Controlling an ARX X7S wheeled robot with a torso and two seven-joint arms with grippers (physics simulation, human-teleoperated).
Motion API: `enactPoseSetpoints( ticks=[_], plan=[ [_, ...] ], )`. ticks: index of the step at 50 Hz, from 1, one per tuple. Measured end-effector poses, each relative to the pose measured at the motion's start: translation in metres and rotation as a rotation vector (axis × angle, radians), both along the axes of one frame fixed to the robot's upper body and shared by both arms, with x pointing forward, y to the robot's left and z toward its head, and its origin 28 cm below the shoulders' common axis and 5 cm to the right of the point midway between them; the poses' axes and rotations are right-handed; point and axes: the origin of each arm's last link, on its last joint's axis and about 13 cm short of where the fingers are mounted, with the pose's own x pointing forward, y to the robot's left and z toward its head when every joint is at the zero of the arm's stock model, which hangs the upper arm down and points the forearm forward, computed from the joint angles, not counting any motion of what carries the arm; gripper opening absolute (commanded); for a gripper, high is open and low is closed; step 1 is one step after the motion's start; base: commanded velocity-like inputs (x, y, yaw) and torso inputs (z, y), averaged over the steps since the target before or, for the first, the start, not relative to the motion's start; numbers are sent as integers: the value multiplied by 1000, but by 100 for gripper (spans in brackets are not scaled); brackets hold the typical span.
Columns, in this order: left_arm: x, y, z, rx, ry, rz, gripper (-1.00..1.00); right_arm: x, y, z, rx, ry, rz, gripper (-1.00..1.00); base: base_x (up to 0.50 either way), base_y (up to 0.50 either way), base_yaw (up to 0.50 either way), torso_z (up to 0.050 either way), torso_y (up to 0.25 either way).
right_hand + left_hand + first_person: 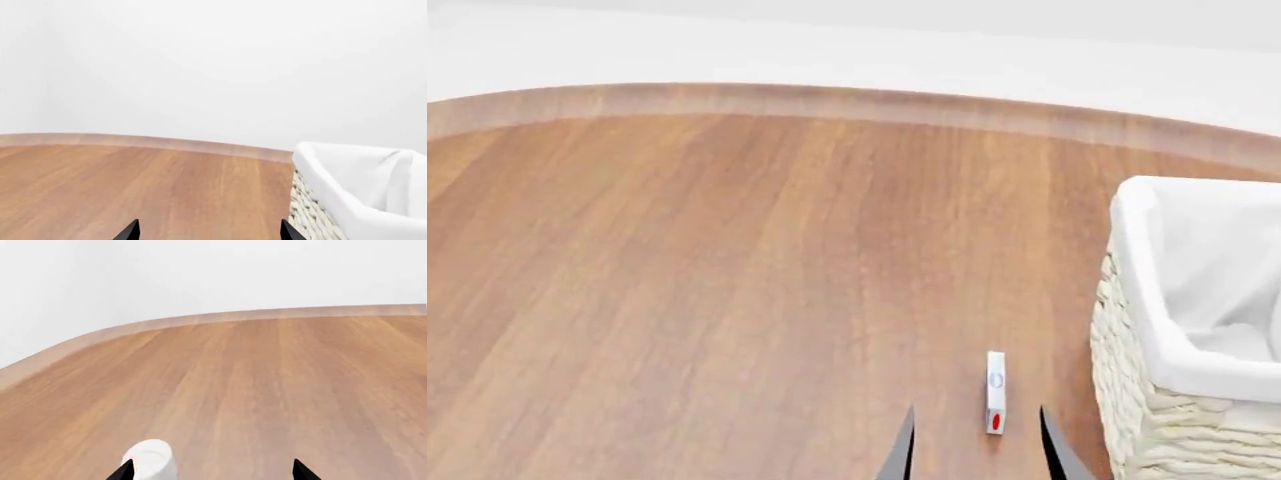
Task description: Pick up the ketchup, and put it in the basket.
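Note:
Only a white rounded cap (pixel 151 459) shows in the left wrist view, which I take for the top of the ketchup. The orange-red body is out of view. My left gripper (pixel 212 472) is open, and the cap stands just inside one fingertip (pixel 125 471). The left gripper is out of the head view. The cream wicker basket (pixel 1134 400) with a white liner stands at the table's right and also shows in the right wrist view (pixel 313 217). My right gripper (pixel 977 448) is open and empty just left of the basket, and also shows in the right wrist view (pixel 208 232).
A small narrow white box with a red mark (pixel 996 392) lies on the wooden table (pixel 721 280) between my right fingertips. The table's rounded far edge (pixel 827 100) runs along a white wall.

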Motion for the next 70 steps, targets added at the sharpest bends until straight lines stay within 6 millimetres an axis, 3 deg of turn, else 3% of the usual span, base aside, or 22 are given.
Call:
enactPoseSetpoints(
  ticks=[15, 28, 42, 70],
  plan=[
    [-22, 13, -19, 18, 95, 53, 100, 0, 0, -3, 0, 10, -3, 100, 0, 0, 0, 0, 0],
    [-27, 21, -35, 3, 128, 91, 100, 0, -1, -4, 4, 16, -5, 100, 0, 0, 0, 0, 0],
    [-25, 29, -53, -27, 115, 113, 100, 0, -1, -5, 4, 19, -5, 100, 0, 0, 0, 0, 0],
    [0, 38, -81, -64, 56, 87, 100, 0, 1, -7, -1, 24, 4, 100, 0, 0, 0, 0, 0]
  ],
)
